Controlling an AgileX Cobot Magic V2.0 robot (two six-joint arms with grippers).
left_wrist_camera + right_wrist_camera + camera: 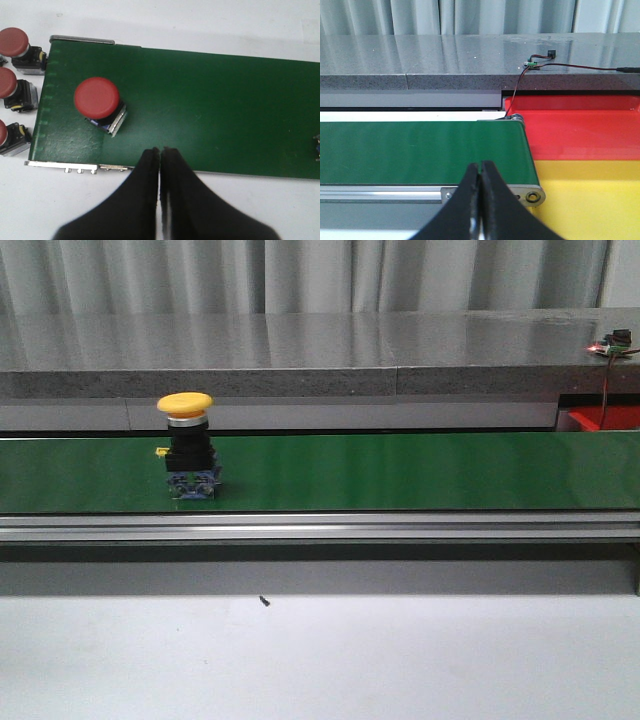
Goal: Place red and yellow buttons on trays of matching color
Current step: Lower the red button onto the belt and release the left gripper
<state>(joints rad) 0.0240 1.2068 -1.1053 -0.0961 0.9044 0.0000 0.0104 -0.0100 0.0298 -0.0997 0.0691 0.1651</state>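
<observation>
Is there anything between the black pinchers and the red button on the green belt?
No. In the left wrist view, only bare green belt lies between the left gripper and the round red push-button.

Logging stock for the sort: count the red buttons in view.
4, all in the left wrist view: one red button stands on the green belt; three sit off its end, the last partly cropped. More may be out of frame.

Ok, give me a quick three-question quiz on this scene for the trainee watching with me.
1. True or false: the yellow button stands upright on the green belt.
2. In the left wrist view, how many red buttons sit off the belt, on the white surface? A one, B three, C five.
3. Fill in: the left gripper and the right gripper are both ____.
Key: 1 true; 2 B; 3 shut.
</observation>
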